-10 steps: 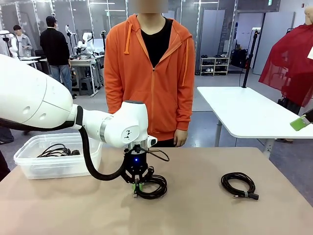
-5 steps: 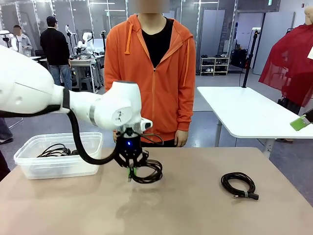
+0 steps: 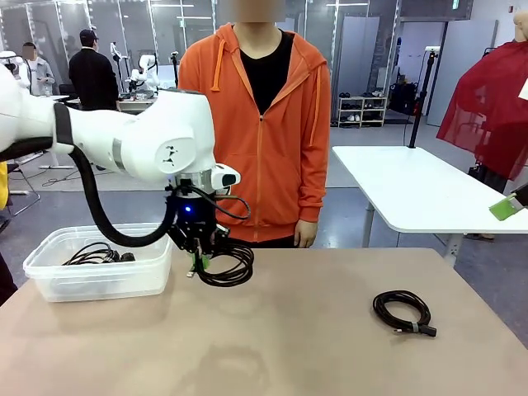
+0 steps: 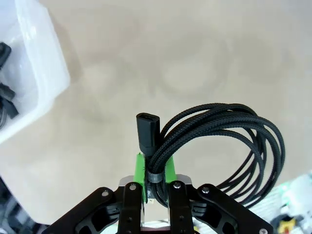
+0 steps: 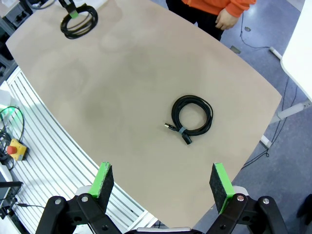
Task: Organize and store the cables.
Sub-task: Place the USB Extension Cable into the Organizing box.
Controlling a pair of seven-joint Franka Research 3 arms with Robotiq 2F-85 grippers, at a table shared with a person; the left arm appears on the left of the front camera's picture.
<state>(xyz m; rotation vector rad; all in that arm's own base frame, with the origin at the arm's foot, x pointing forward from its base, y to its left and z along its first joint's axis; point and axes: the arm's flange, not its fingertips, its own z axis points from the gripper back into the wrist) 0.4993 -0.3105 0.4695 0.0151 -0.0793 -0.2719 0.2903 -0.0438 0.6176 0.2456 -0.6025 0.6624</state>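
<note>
My left gripper (image 4: 155, 168) pinched the coiled cable (image 4: 229, 131) only at its tie (image 4: 155, 176), so swinging could have dropped it short of the bin (image 3: 99, 285), while my right gripper (image 5: 161, 171) gaped empty.

Desk (image 3: 330, 355): one unit, matt beige-brown top with rounded corners and faint darker blotches across the middle. Item 1: translucent plastic bin (image 3: 49, 285), rectangular, lidless, with a rounded rim, standing flat at the far left corner. Contents of bin: black cables (image 3: 95, 253), loosely coiled, lying on its floor, with at least one chunky plug end; the count cannot be told. Item 2: coiled black cable (image 3: 379, 307), single, wound as a flat ring and bound at one spot by a small tie. It lies near the right edge, about midway between the near and far edges, well apart from the bin, with plug ends projecting from the ring's near right side.
</note>
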